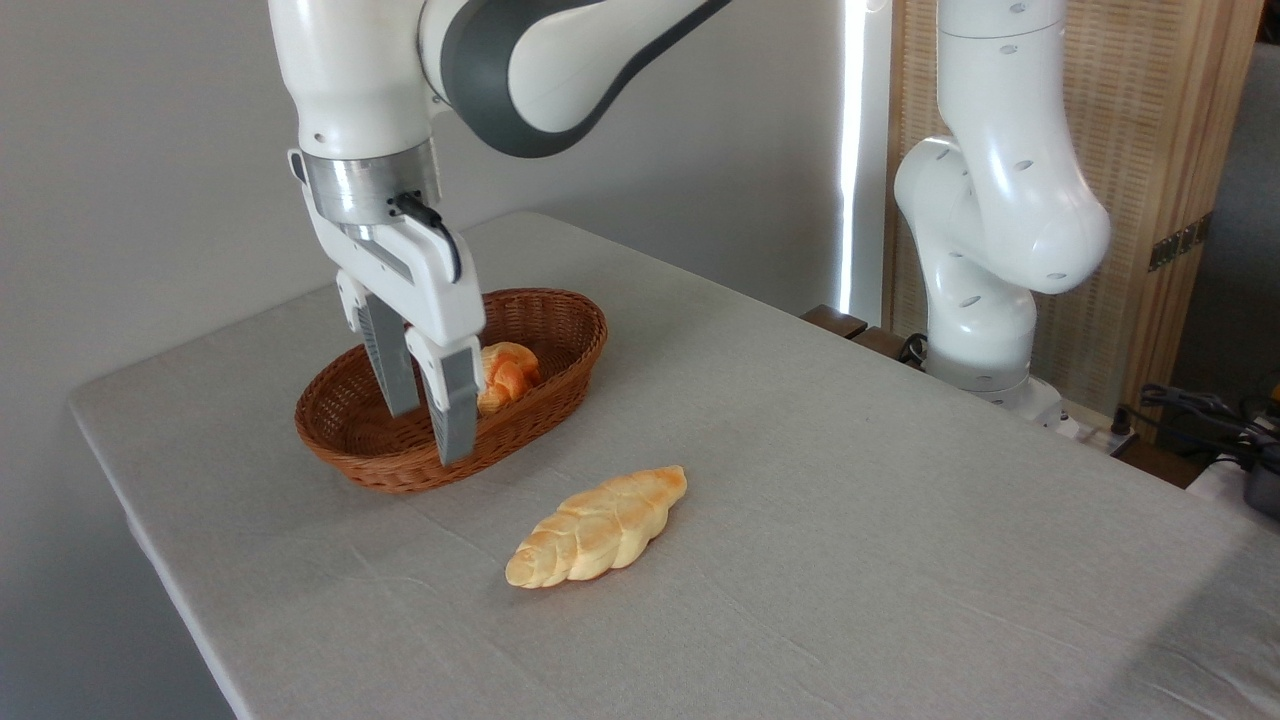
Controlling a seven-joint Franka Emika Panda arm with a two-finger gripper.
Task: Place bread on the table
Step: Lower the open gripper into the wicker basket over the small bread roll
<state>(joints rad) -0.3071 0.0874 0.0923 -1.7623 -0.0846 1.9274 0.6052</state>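
The claw (427, 432) hangs over the brown oval wicker basket (375, 455) at the far left of the desk (850, 500), its two grey fingers (455, 410) pointing down and spread apart with nothing between them. The fingertips sit in front of the basket's inner wall, low over its near-left part; whether they touch the wicker cannot be told. The small orange-brown twisted roll (507, 374) lies inside the basket toward its right end, just to the right of the nearer finger and partly hidden behind it. The roll appears apart from the claw. On the grey cloth in front of the basket, nearer to the camera and a little to the right, lies a long pale golden braided loaf (597, 527), angled with its far end pointing right. The arm's white base (985, 330) stands at the far right edge of the desk.
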